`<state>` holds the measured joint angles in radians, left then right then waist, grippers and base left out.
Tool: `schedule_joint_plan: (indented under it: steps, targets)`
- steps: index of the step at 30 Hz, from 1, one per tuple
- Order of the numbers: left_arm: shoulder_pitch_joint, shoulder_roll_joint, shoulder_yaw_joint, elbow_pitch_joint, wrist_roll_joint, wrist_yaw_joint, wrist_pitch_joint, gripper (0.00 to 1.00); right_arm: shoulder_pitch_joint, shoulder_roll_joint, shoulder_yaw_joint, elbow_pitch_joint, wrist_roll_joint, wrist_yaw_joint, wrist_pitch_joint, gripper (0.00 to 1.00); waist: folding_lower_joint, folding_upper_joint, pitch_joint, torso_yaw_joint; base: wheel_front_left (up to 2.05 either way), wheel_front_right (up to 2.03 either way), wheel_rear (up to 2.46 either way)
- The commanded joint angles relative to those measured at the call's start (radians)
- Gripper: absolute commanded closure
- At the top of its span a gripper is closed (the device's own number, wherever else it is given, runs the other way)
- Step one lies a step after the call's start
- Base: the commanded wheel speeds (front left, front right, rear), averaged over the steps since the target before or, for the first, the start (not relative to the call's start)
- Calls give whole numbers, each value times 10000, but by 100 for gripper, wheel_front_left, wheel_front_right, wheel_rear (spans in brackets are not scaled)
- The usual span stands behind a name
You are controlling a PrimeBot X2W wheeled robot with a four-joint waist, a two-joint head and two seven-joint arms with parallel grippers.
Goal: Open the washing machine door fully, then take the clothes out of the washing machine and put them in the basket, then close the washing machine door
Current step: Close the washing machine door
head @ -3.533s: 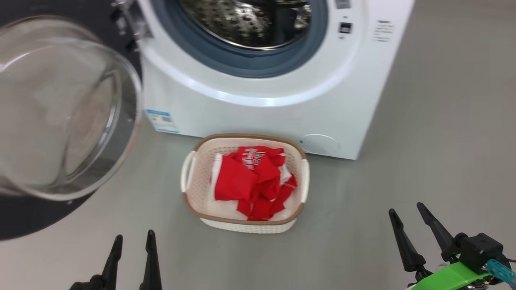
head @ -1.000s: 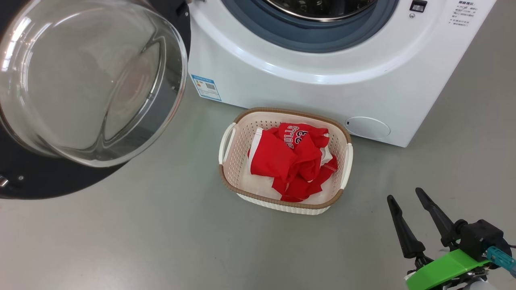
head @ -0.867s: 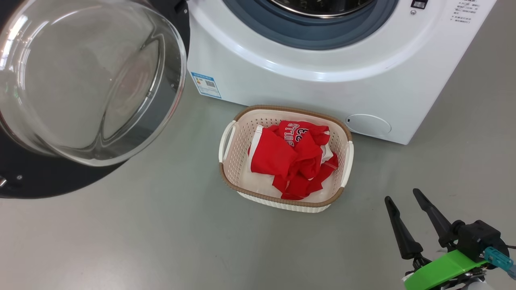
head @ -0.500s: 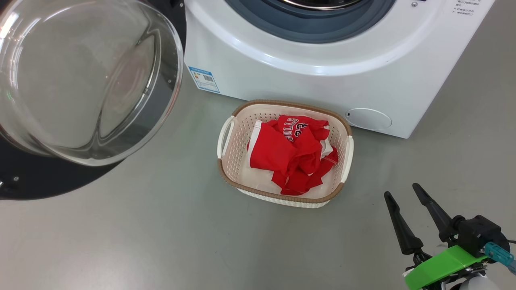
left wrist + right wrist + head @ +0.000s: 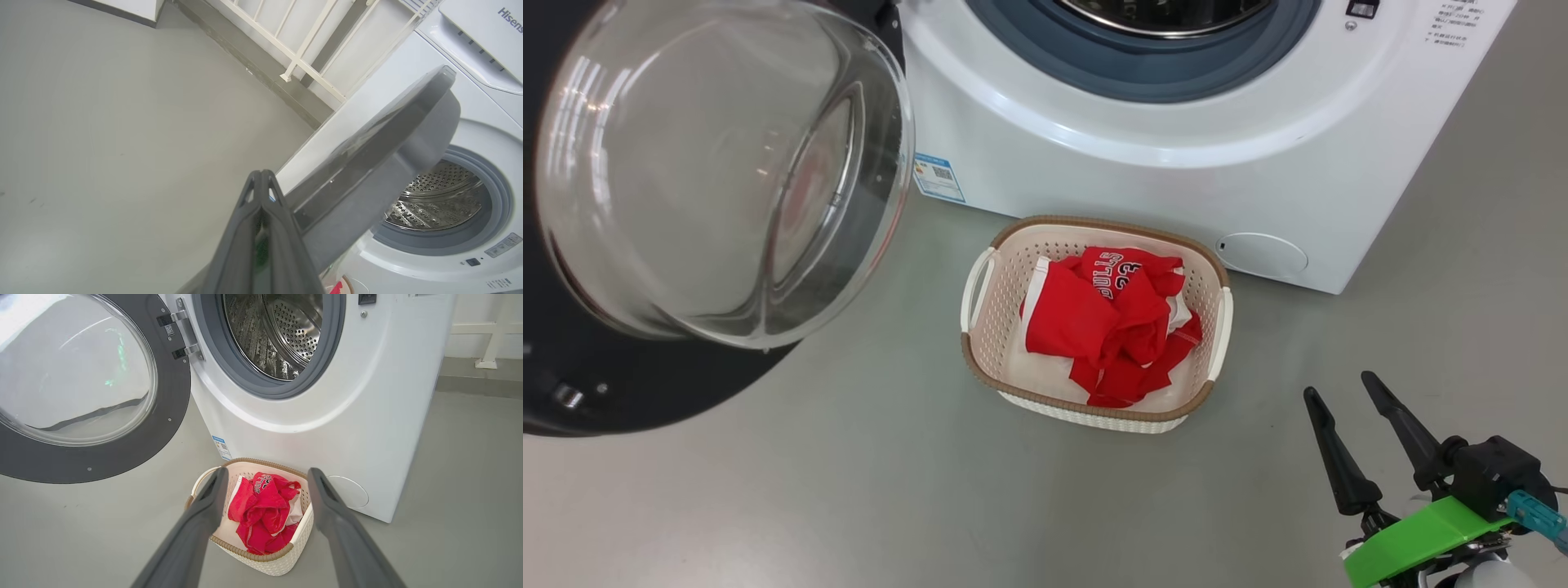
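The washing machine (image 5: 1176,188) stands with its drum (image 5: 278,330) showing bare steel. The washing machine door (image 5: 605,392) hangs open at the left, its glass bowl (image 5: 727,171) bulging toward me. The red clothes (image 5: 1103,318) lie piled in the cream basket (image 5: 1094,224) on the floor in front of the machine. My right gripper (image 5: 1339,385) hovers open and empty at the lower right, short of the basket (image 5: 253,549). My left gripper (image 5: 261,175) is shut on nothing, just beside the door's grey outer face (image 5: 388,147); I cannot tell whether it touches.
Grey floor surrounds the basket. A white railing (image 5: 302,45) and a low ledge run along the wall behind the machine. A blue label (image 5: 939,175) and a round white flap (image 5: 1262,253) sit low on the machine's front.
The head camera has shifted. The door's glass now overlaps the blue label's edge, so the door seems swung slightly toward the machine. The left gripper has left the head view. Right gripper unchanged.
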<state>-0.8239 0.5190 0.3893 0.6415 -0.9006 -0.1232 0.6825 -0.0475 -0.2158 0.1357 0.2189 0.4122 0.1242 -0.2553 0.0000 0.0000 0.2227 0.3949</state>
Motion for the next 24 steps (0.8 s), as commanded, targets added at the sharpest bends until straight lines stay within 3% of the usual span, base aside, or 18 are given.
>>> schedule_joint_plan:
  steps: [1,17,24]
  targets:
    - [304,325,-192,-522,-242,-74,312,100,-145,-58,134,-218,-30,65,-65,0,0,0,-83,-5,0,0,0]
    - [2160,983,-1762,-3850,-2759,-74,829,100,38,131,-37,-201,-67,65,-65,0,0,0,-415,-239,0,0,0]
    - [2608,1291,-2729,-5025,-3281,-74,614,100,33,201,-66,-202,-79,65,-65,0,0,0,-472,-404,0,0,0]
